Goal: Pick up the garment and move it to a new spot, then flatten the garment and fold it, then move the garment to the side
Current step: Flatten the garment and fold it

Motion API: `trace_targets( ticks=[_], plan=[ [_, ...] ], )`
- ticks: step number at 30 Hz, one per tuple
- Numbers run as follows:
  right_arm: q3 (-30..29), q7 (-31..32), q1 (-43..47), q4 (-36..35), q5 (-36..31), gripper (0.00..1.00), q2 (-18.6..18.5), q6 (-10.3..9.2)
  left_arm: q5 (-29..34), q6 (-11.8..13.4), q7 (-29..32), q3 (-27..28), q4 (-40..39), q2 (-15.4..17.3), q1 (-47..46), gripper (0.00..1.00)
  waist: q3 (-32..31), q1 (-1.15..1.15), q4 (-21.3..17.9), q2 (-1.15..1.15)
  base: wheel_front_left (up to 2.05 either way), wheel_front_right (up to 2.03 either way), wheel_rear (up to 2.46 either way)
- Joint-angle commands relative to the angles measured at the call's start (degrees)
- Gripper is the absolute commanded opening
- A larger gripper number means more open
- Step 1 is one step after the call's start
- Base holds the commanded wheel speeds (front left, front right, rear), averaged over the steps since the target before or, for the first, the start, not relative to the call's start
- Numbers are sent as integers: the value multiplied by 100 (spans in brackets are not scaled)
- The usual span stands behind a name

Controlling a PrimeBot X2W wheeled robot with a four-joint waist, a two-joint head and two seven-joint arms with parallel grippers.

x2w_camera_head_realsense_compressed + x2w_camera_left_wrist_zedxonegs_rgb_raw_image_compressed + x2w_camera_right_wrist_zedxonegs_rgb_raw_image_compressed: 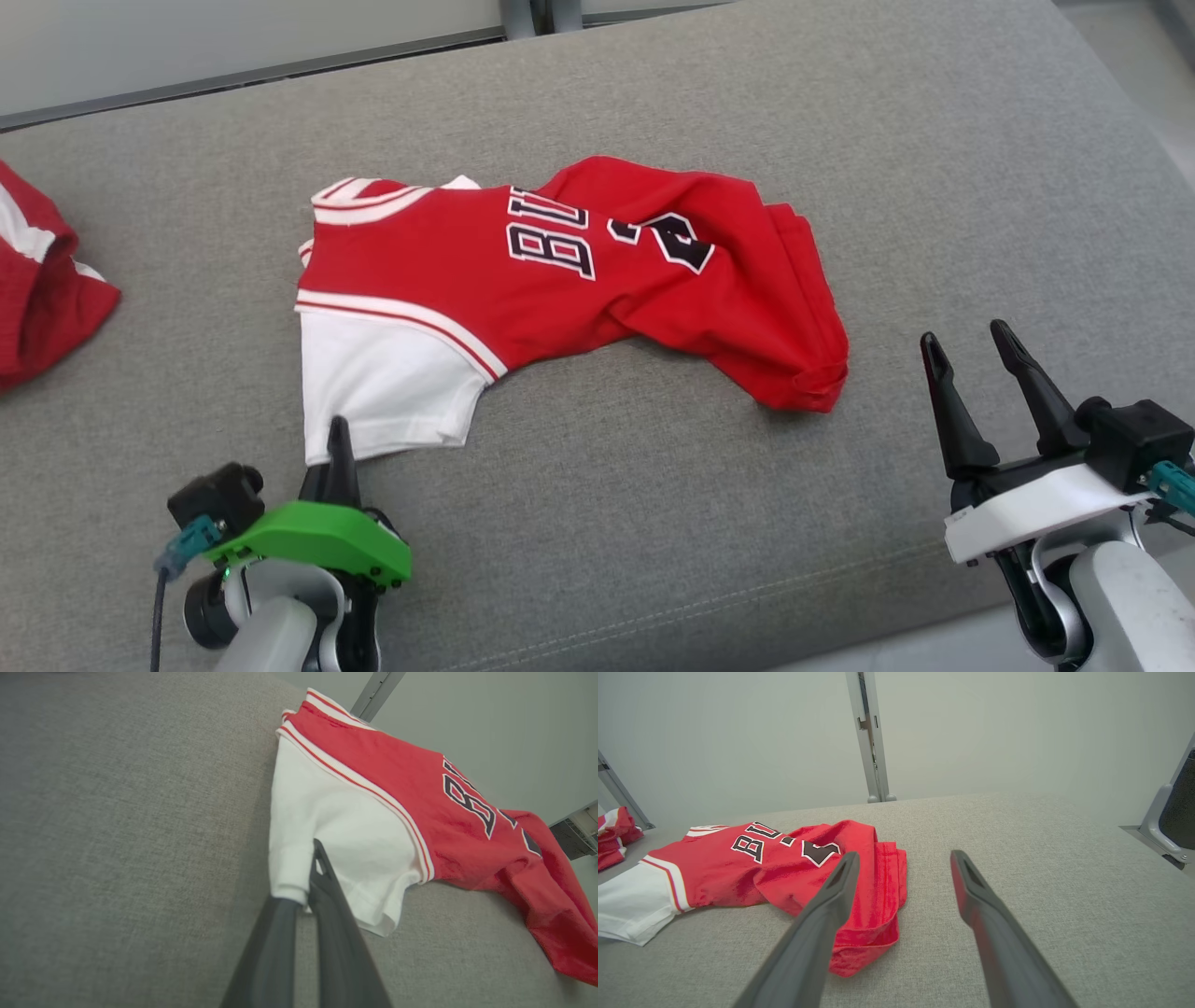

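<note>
The left jaws are seen shut, their 2 fingers (329, 896) pinched on the hem of the white sleeve (383, 387) of the jersey (560, 280). The right jaws are held wide open with nothing between them. The jersey is spread on the grey cushion (653, 523). The sleeve lies at the tips of the left jaws, and the red body runs ahead of them and off toward the right jaws. Its bunched lower end (794, 355) is found ahead of the right jaws and to their left, near but not touched.

The jersey is judged to be light, soft and limp, so no shape will be kept once it is lifted. With 1 sleeve hem held, the rest can be expected to hang and drag, and thin knit could slip from so narrow a pinch. A steadier hold would likely be had at 2 points: the shoulder by the left jaws and the crumpled hem nearest the right jaws.

Across the chest the black, white-edged letters "BU" can be read; the rest of the word is lost in a fold. Beside them 1 numeral is partly seen, too creased to be read. No brand tag can be made out. A 2nd red garment (37, 280) lies well off to the left of the left jaws.
</note>
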Motion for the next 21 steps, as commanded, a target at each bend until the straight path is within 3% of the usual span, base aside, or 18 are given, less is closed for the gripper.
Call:
trace_targets(
  ticks=[1,14,17,19,20,21],
  plan=[
    [-56,-24,63,127,-12,100,22,-8,49,64,-22,57,-109,-32,246,0,-141,0,197,0,0,0,0],
    [-334,356,-281,854,-279,100,185,-8,164,357,6,165,-220,-300,1010,0,-284,0,390,0,0,0,0],
    [-253,627,-537,1016,-306,100,143,-8,143,304,63,93,-143,-357,963,0,-287,0,473,0,0,0,0],
    [-202,844,-782,1191,-242,100,84,-8,170,292,87,51,-83,-376,907,51,-282,0,544,0,0,0,0],
    [-153,965,-920,1301,-210,100,36,-8,162,281,97,36,-62,-399,888,100,-279,0,590,0,0,0,0],
    [-122,1073,-1073,1428,-174,100,-10,-8,161,262,106,14,-54,-416,865,100,-273,0,652,0,0,0,0]
  ],
)
